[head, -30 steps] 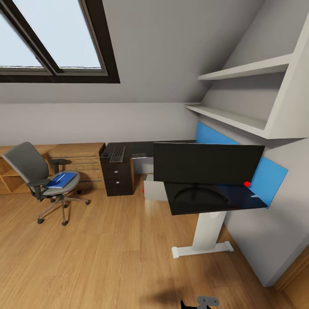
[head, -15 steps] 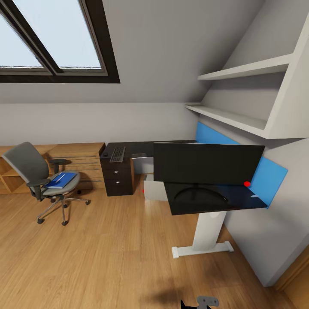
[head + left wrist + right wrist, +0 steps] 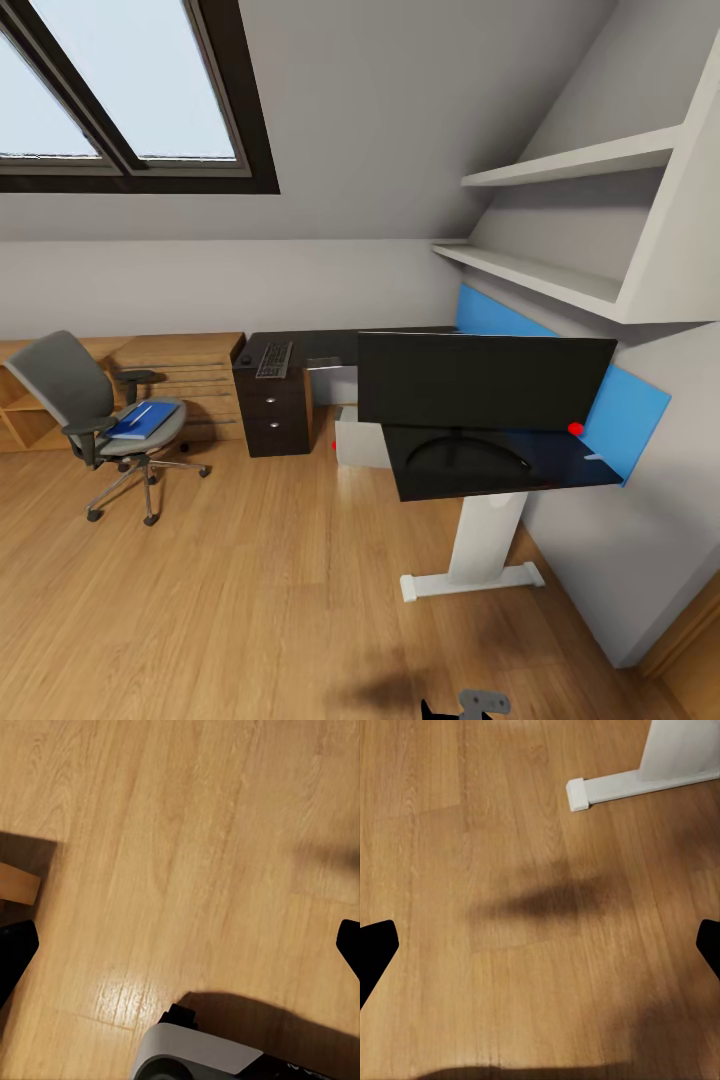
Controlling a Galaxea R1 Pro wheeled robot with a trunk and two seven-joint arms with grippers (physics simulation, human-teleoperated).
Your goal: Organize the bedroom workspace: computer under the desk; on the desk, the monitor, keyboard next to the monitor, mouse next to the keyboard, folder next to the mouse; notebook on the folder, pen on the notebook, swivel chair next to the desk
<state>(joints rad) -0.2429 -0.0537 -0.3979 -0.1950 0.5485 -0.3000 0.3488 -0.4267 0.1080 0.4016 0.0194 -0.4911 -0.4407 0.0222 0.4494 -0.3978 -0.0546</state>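
The swivel chair (image 3: 75, 405) stands at the left, well apart from the desk (image 3: 560, 470). The blue folder (image 3: 140, 420) lies on its seat, with a thin pale streak on it too small to name. The monitor (image 3: 485, 380) stands on the desk's glossy top. The grey computer (image 3: 360, 442) sits on the floor behind it, under the black top. The keyboard (image 3: 274, 358) and the mouse (image 3: 245, 358) rest on the black surface above the drawers. I cannot make out the notebook or the pen. My left gripper (image 3: 180, 945) and right gripper (image 3: 540, 945) are open over bare floor.
A black drawer cabinet (image 3: 273, 418) stands between a low light-wood bench (image 3: 185, 365) and the computer. White shelves (image 3: 560, 275) hang over the desk. The desk's white T-foot (image 3: 637, 784) lies near my right gripper. My own base (image 3: 202, 1057) shows below the left one.
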